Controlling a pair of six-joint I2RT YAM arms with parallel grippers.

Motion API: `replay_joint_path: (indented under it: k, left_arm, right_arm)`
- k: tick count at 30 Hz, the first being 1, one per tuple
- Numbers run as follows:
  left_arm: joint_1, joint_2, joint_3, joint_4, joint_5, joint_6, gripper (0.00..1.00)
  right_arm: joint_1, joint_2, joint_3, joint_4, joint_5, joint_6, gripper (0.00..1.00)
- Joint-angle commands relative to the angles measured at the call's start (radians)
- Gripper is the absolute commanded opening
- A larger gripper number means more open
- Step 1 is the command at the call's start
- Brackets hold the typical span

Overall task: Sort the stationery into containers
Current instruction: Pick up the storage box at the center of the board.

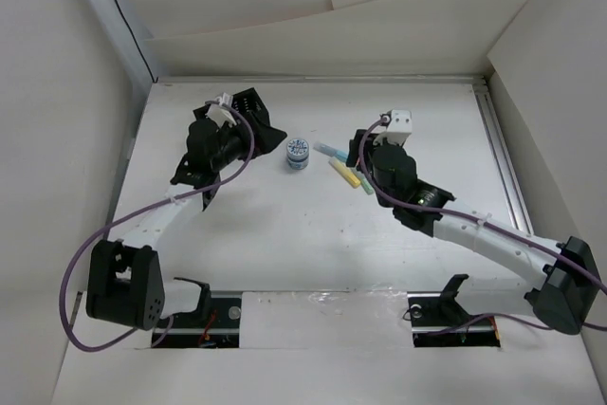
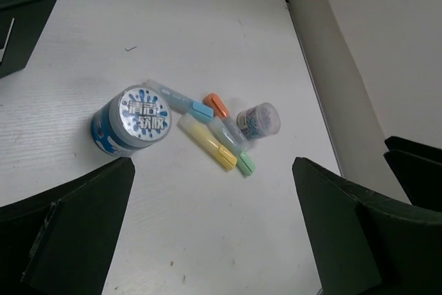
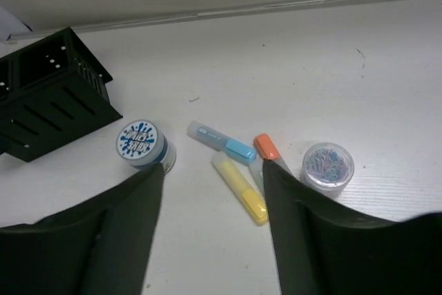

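Note:
The white cylinder with the blue-patterned top stands mid-table; it also shows in the left wrist view and the right wrist view. To its right lie the light blue stick, yellow stick, green stick and orange stick, bunched together. The black organizer box stands at the back left, partly hidden by my left arm. My left gripper is open and empty left of the cylinder. My right gripper is open and empty, hovering just right of the sticks.
A small clear jar of coloured paper clips stands touching the sticks on their right, also in the right wrist view. White walls enclose the table on the left, back and right. A metal rail runs along the right edge.

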Motion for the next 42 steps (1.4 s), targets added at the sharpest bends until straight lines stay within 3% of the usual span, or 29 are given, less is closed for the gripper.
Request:
replay_joint_path:
  k: [1,2,3,4,5,6,7,8,11,13,14,15,16,17,18,20,22,28,32,42]
  left_arm:
    - [-0.017,0.022,0.057,0.033,-0.031,0.04,1.0]
    - [-0.036,0.022,0.057,0.033,-0.031,0.05,1.0]
    - [-0.056,0.022,0.057,0.031,-0.055,0.073,1.0]
    - [-0.082,0.013,0.067,0.01,-0.096,0.092,0.98]
    - [-0.146,0.013,0.078,-0.015,-0.211,0.112,0.94]
    - [-0.177,0.013,0.093,-0.073,-0.26,0.129,0.84]
    - [-0.201,0.023,0.129,-0.101,-0.302,0.155,0.66]
    - [-0.22,0.035,0.14,-0.112,-0.348,0.167,0.34]
    - [-0.28,0.058,0.17,-0.155,-0.4,0.196,0.18]
    - [-0.365,0.08,0.17,-0.197,-0.559,0.216,0.22]
    - [-0.401,0.091,0.181,-0.211,-0.627,0.225,0.28]
    - [-0.436,0.129,0.193,-0.23,-0.735,0.234,0.39]
    - [-0.489,0.15,0.204,-0.254,-0.779,0.235,0.58]
    - [-0.516,0.175,0.23,-0.297,-0.822,0.244,0.65]
    - [-0.531,0.196,0.242,-0.315,-0.857,0.244,0.71]
    - [-0.541,0.249,0.252,-0.328,-0.876,0.235,0.82]
    - [-0.541,0.287,0.264,-0.316,-0.867,0.235,0.85]
    - [-0.525,0.33,0.285,-0.325,-0.924,0.17,0.85]
    - [-0.461,0.319,0.239,-0.251,-0.849,0.156,0.89]
    - [-0.432,0.509,0.38,-0.242,-0.845,0.216,0.9]
  right_arm:
    - [0.029,-0.018,0.022,0.011,0.009,0.021,0.61]
    - [0.029,-0.033,0.022,0.011,0.009,0.033,0.52]
    - [0.029,-0.042,0.012,0.011,0.009,0.045,0.35]
    - [0.029,-0.058,0.001,0.011,0.009,0.045,0.25]
    - [0.029,-0.058,0.001,0.011,0.009,0.059,0.17]
    - [0.029,-0.073,-0.011,0.011,0.009,0.059,0.08]
    - [0.029,-0.084,-0.027,0.011,0.021,0.085,0.0]
    - [0.029,-0.084,-0.027,0.011,0.049,0.085,0.0]
    - [0.029,-0.075,-0.016,-0.049,0.099,0.085,0.04]
    - [0.029,-0.062,-0.004,-0.077,0.129,0.11,0.17]
    - [0.029,-0.062,-0.004,-0.077,0.129,0.12,0.39]
    - [0.029,-0.062,-0.013,-0.077,0.129,0.137,0.52]
    - [0.029,-0.062,-0.013,-0.077,0.129,0.146,0.66]
    - [0.029,-0.062,-0.024,-0.077,0.115,0.156,0.84]
    - [0.029,-0.062,-0.033,-0.077,0.115,0.156,0.89]
    - [0.029,-0.062,-0.033,-0.086,0.101,0.156,0.93]
    - [0.02,-0.062,-0.033,-0.095,0.078,0.166,0.95]
    - [-0.021,-0.121,-0.056,-0.095,0.023,0.18,0.97]
    - [-0.054,-0.13,-0.067,-0.095,-0.029,0.189,0.99]
    - [-0.054,-0.112,-0.067,-0.084,-0.1,0.18,1.0]
